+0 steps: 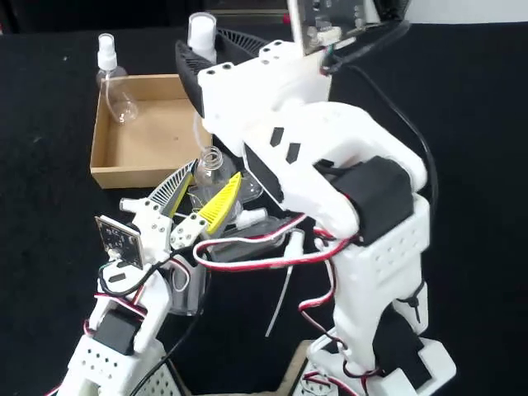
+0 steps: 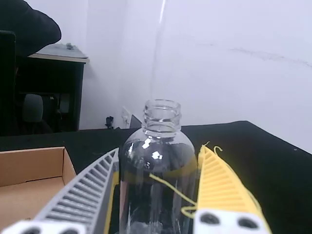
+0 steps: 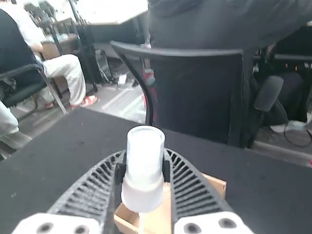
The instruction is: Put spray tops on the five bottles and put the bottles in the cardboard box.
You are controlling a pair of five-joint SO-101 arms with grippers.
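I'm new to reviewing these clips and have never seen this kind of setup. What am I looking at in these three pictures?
These are two small robot arms on a black table, each ending in a two-finger gripper. One picture looks down from a fixed camera above. The other two come from cameras on the arms' wrists. The left gripper holds a clear bottle upright, its neck open. The right gripper holds a white spray top. A cardboard box sits on the table, and a capped bottle is at its far corner.
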